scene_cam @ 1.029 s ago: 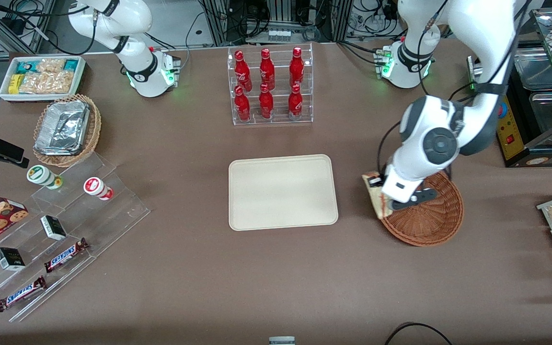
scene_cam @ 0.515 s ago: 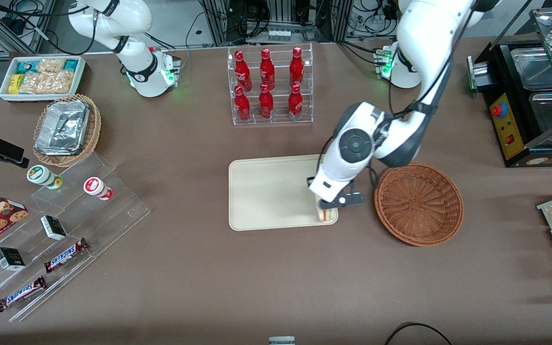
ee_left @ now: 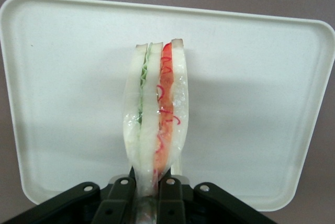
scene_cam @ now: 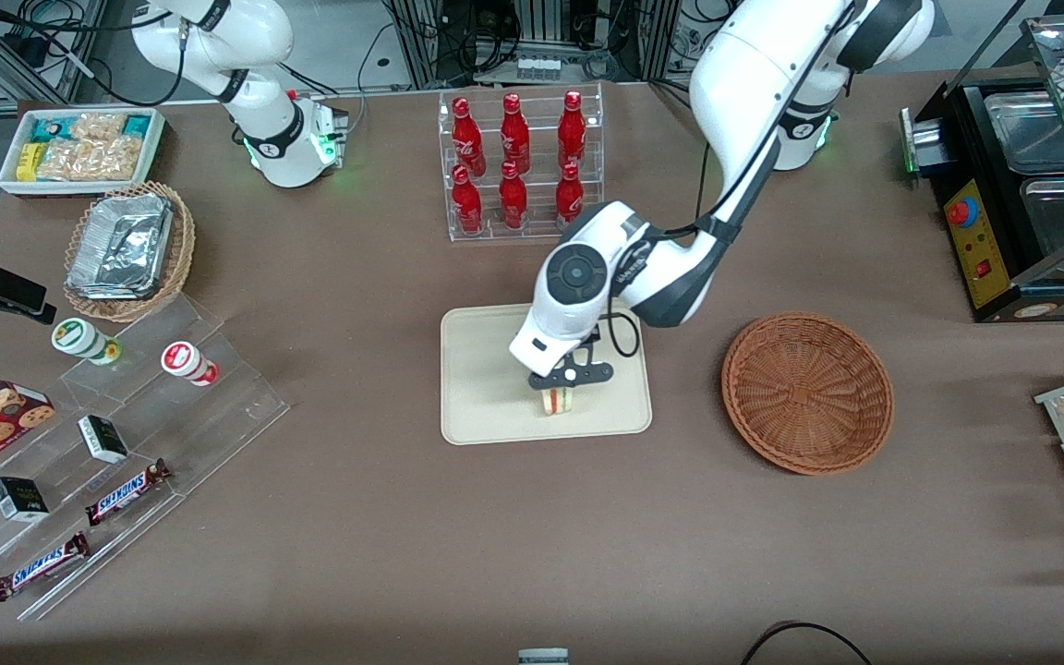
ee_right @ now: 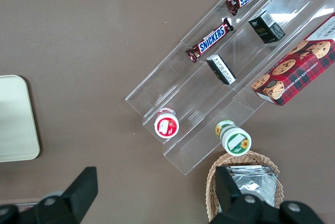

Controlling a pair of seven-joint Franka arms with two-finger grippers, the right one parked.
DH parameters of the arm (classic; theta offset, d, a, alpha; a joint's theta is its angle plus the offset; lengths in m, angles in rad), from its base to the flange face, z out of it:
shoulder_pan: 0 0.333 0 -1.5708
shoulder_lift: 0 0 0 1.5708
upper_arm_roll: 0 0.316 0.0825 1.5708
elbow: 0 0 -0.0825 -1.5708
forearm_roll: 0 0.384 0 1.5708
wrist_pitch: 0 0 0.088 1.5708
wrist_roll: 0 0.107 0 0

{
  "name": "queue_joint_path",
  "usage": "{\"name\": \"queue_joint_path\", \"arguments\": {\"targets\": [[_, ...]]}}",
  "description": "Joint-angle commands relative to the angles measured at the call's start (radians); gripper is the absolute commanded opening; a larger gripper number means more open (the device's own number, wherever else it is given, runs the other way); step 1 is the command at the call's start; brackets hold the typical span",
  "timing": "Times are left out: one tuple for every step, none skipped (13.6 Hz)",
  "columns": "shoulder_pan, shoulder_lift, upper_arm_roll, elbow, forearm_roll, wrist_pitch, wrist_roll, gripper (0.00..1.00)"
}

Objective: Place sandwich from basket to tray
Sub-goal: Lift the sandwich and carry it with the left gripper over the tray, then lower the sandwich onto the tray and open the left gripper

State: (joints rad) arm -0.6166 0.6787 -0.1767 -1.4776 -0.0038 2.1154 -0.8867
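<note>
Cream tray (scene_cam: 495,406) sits mid-table in the front view, the gripper (scene_cam: 558,392) above its nearer part, clamped on the sandwich (scene_cam: 557,401); the wicker basket (scene_cam: 807,392) lies beside, toward the working arm's end. In the wrist view, the fingers (ee_left: 124,192) pinch the wrapped sandwich (ee_left: 155,114) over the tray (ee_left: 251,93).

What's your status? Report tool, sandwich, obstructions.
Tool shut on sandwich, over the tray. Sandwich upright, not yet released. Basket empty, toward working arm's end. Nothing else on tray.
</note>
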Motion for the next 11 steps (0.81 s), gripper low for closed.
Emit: {"name": "queue_joint_path", "arguments": {"targets": [[-0.034,0.036,0.016,0.049,0.051,-0.026,-0.086,0.0],[-0.046,0.038,0.016,0.046,0.056,-0.025,-0.093,0.0],[-0.048,0.038,0.016,0.043,0.056,-0.025,-0.098,0.0],[-0.048,0.038,0.016,0.04,0.056,-0.023,-0.104,0.0],[-0.051,0.039,0.016,0.039,0.057,-0.02,-0.112,0.0],[-0.054,0.041,0.016,0.037,0.057,-0.02,-0.123,0.0],[-0.054,0.041,0.016,0.036,0.057,-0.018,-0.126,0.0],[-0.054,0.042,0.016,0.034,0.057,-0.017,-0.127,0.0],[-0.054,0.048,0.016,0.034,0.057,-0.017,-0.135,0.0],[-0.054,0.051,0.017,0.034,0.059,-0.017,-0.138,0.0],[-0.054,0.051,0.016,0.034,0.064,-0.017,-0.138,0.0]]}}
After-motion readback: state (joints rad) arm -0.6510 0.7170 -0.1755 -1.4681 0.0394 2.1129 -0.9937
